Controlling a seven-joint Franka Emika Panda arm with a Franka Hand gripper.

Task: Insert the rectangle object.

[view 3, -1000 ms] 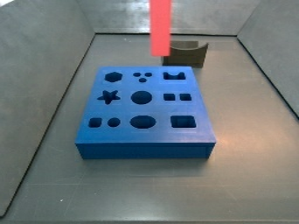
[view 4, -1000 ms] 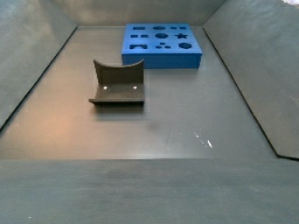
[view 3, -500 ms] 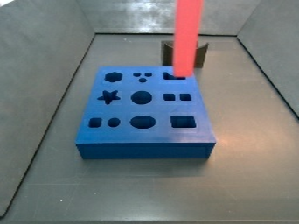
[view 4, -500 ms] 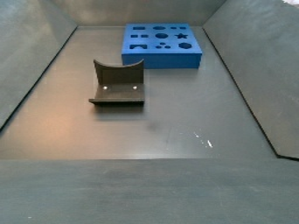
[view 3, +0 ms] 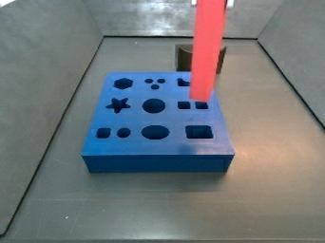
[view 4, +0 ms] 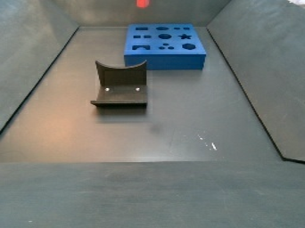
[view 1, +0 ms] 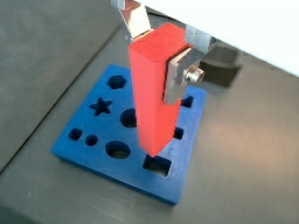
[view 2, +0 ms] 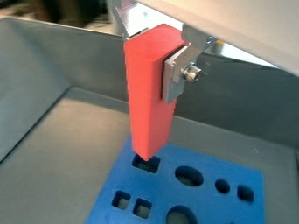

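Over the blue block (view 3: 160,123), my gripper (view 1: 162,45) pinches the rectangle object (view 1: 156,101) upright; I should keep it vertical and square to the rectangular hole (view 1: 155,163), lowering slowly.

Enclosure: grey walls round dark surface.
Surface (view 4: 167,165) flat, dark grey, matte; small bright glint (view 4: 205,141) on it in a side view. Rear wall (view 3: 146,17) plain grey w/ blurry bright reflections. L side wall (view 3: 45,66) and R side wall (view 3: 298,52) slope outward from surface edges. Light even, diffuse; shadows soft. Hand (view 1: 158,52) high over surface, towards rear wall.
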